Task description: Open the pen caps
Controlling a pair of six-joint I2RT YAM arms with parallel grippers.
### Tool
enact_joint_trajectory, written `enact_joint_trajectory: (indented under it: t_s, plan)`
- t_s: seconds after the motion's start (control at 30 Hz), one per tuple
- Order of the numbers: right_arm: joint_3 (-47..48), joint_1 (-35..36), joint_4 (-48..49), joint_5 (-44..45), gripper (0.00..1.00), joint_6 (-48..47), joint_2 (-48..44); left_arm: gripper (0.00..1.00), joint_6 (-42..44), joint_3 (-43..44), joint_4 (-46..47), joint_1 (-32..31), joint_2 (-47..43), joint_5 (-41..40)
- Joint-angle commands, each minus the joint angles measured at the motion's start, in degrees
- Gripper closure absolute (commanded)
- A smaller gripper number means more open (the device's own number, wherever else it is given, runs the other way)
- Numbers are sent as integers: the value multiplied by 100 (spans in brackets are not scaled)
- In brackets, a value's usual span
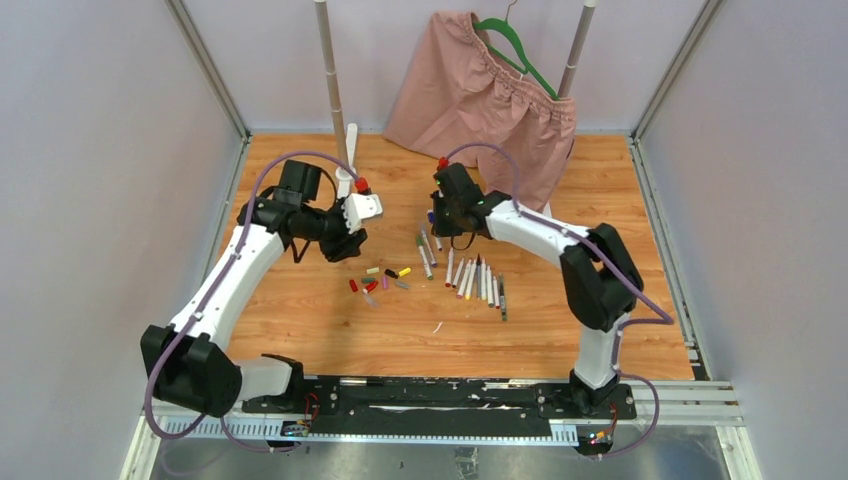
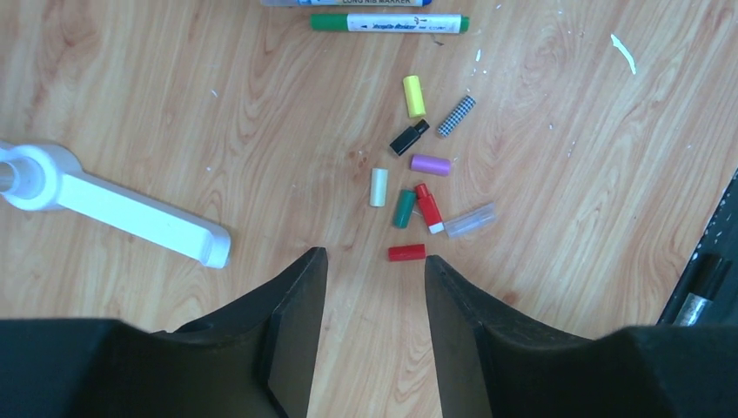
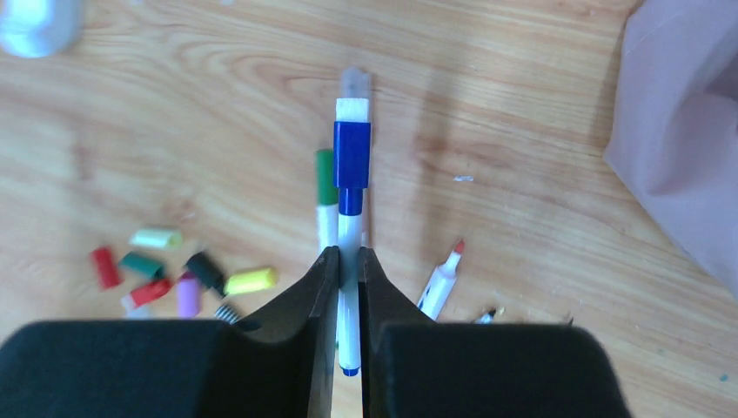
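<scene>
Right gripper (image 3: 349,261) is pinched shut on the white barrel of a blue pen (image 3: 350,231), held above the wooden table (image 1: 560,330) with its blue cap (image 3: 352,155) on and pointing away from the wrist. That cap is a stubby blue sleeve stepping down to a narrower collar, with a pale tip beyond it. Left gripper (image 2: 374,261) hovers over the wood with its jaws apart and nothing between them, near a scatter of loose caps (image 2: 414,174) lying between the two arms. Among them are a yellow cap (image 2: 414,96), a black-and-white chequered cap (image 2: 456,116), and others in black, purple, cream, green and clear plastic. One red cap (image 2: 406,252) lies nearest the open fingers. A green pen (image 2: 389,23) lies beyond the scatter. To the right, a row of pens (image 1: 478,280) with pale barrels lies side by side, near the caps but apart from them; at least one shows a bare red tip. A pink garment (image 1: 480,100) on a green hanger (image 1: 520,55) hangs at the back.
</scene>
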Motion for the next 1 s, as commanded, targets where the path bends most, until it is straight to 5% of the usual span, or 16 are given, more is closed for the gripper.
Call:
enact_joint_trajectory:
  t_s: [0.0,0.33,0.7,0.97]
  plan:
    - [-331,-114,-146,-1633,100,-487,-807,49,581,-89,-131,35,-490,313]
    - [-1062,38,246,-5310,100,-354,-1639,32,2482,-607,-122,-384,-1822,536]
    - [-446,593,490,-5675,100,170,-1588,31,3606,-1010,-152,-1574,-2388,-345]
    - [-379,690,984,-5929,100,608,-1333,46,4335,-1254,-147,-1834,-2340,-978]
